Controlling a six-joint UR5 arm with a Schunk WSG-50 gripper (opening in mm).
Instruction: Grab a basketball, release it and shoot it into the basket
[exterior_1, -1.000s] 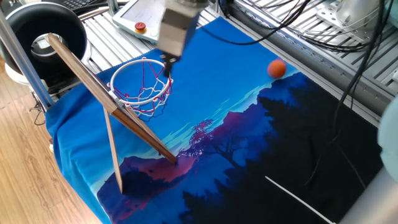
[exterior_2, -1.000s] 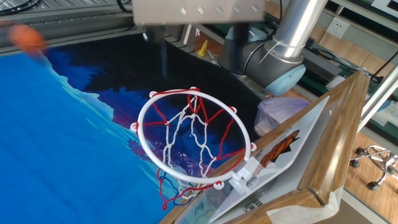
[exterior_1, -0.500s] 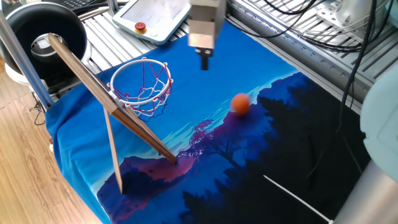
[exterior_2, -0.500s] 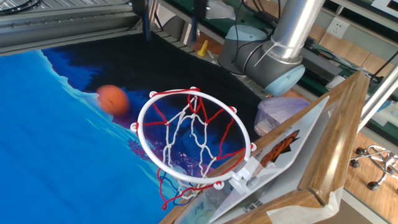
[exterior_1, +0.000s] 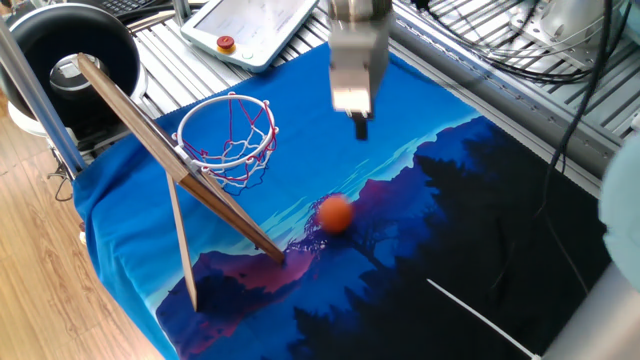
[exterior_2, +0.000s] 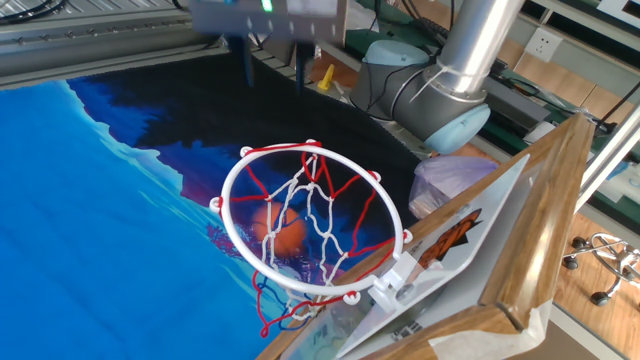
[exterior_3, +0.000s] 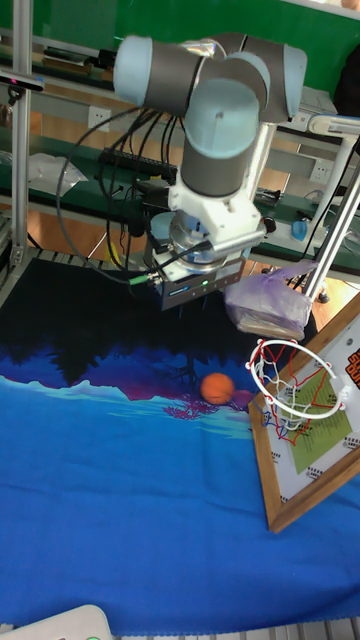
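Observation:
The orange basketball (exterior_1: 336, 213) lies loose on the blue cloth, close to the foot of the tilted wooden board (exterior_1: 150, 135). In the other fixed view the basketball (exterior_2: 282, 228) shows through the net. The basket (exterior_1: 232, 97), a white ring with a red-and-white net, hangs from that board, and nothing is in it. My gripper (exterior_1: 361, 128) hovers above the cloth, to the right of the basket and beyond the ball. Seen from the other side, the gripper (exterior_2: 273, 75) has its fingers apart with nothing between them. The tall fixed view shows the gripper (exterior_3: 190, 303) above and left of the basketball (exterior_3: 217, 388) and the basket (exterior_3: 296, 386).
A big black round ring (exterior_1: 70, 50) stands at the back left behind a metal pole (exterior_1: 35, 90). A white pendant with a red button (exterior_1: 227, 43) lies at the back. A purple bag (exterior_2: 450, 180) sits behind the board. A white cable (exterior_1: 480, 315) crosses the cloth's dark corner.
The basketball has rolled from the cloth's far right edge across to the foot of the board. My gripper has moved from over the basket toward the right.

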